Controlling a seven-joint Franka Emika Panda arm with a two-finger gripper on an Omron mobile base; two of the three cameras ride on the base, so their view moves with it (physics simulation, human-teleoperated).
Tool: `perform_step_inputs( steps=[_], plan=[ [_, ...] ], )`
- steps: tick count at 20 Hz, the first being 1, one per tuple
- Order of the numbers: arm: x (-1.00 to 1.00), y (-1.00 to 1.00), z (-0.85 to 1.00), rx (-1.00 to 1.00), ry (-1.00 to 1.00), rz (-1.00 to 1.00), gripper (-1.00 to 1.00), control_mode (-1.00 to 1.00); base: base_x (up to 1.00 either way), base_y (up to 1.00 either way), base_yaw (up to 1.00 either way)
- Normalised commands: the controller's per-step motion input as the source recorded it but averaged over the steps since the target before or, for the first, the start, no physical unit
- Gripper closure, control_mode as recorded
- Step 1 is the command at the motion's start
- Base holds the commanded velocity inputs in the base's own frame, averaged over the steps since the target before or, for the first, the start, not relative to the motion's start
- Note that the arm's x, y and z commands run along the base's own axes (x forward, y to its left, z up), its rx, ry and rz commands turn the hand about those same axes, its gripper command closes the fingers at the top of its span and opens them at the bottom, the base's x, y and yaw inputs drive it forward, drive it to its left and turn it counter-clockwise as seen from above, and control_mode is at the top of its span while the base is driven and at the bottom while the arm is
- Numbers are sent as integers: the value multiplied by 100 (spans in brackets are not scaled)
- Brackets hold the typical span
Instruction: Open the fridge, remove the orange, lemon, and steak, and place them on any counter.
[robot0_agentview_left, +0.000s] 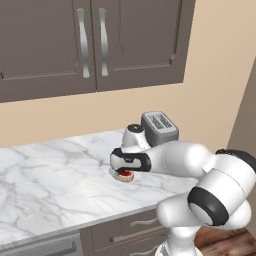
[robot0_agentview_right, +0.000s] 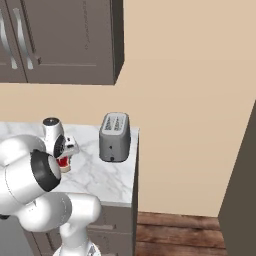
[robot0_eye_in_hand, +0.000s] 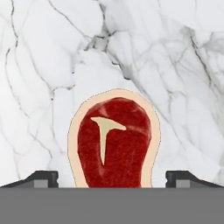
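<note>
**Steak at the worktop, claw spread around it**

The gripper (robot0_eye_in_hand: 112, 181) points straight down over the counter (robot0_agentview_left: 50, 175), and the steak (robot0_eye_in_hand: 114, 140) lies between its two dark fingertips (robot0_eye_in_hand: 41, 178). The tips stand wide apart — each clear of the meat's pale fat rim, touching neither side — so the claw is open, not clamped on anything. In the left base view the steak (robot0_agentview_left: 125, 174) shows as a red sliver under the hand, low against the marble; it looks set down there, though I cannot tell for certain that it rests flat.

It sits toward the worktop's right end, nearer the front edge than the wall, with the toaster (robot0_agentview_right: 115, 136) farther back by the right-hand corner. This reads as a grasp step: the meat lying on open marble, away from the appliance, and about to be gripped.

Counted — one steak, one toaster, two cabinet doors (robot0_agentview_left: 45, 45) with a silver handle each above the worktop.
</note>
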Motion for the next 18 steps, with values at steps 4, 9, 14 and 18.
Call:
perform_step_inputs(
  steps=[4, 9, 14, 18],
  plan=[
    [-9, -1, 28, 0, -12, 0, -100, -100, 0, 0, 0],
    [-18, -1, 62, 0, -12, -2, -100, -100, 0, 0, 0],
    [-33, -5, 63, 0, -1, -6, -100, -100, 0, 0, 0],
    [-28, -13, 57, 0, 0, -7, -100, -100, 0, 0, 0]
  ],
)
